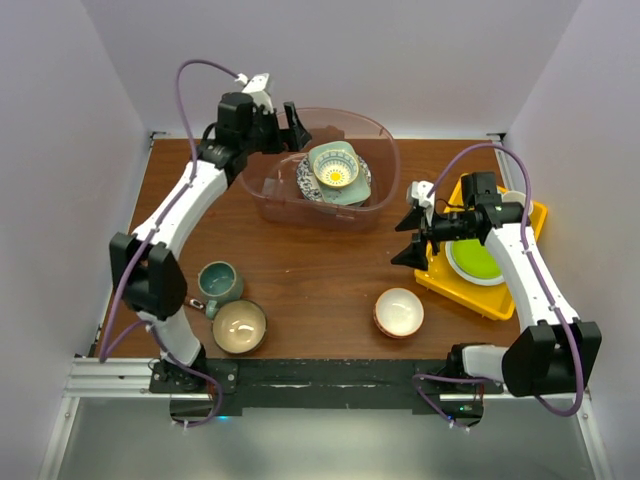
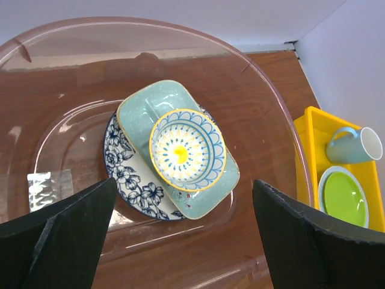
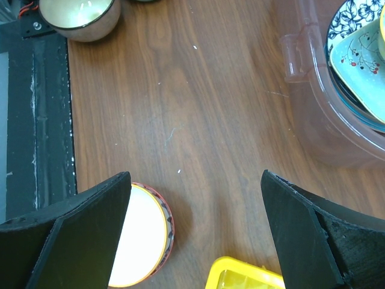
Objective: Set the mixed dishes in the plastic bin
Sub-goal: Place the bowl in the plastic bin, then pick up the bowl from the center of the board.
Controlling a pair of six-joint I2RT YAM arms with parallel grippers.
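The plastic bin [image 1: 268, 196] stands at the back of the table. In it lie a blue-patterned plate [image 2: 129, 180], a mint square dish [image 2: 139, 107] on top of it, and a small patterned bowl [image 2: 186, 149] on top of that. My left gripper [image 1: 281, 127] is open and empty above the bin's left rim. A teal mug [image 1: 218, 282], a tan bowl [image 1: 239, 326] and a red-rimmed white bowl [image 1: 399, 311] stand on the table at the front. My right gripper [image 1: 413, 224] is open and empty above the table between the bin and the white bowl [image 3: 141, 238].
A yellow tray [image 1: 437, 276] at the right holds a lime-green plate [image 1: 474, 260] and a light blue mug [image 2: 355, 144]. White walls enclose the table on three sides. A black rail runs along the near edge.
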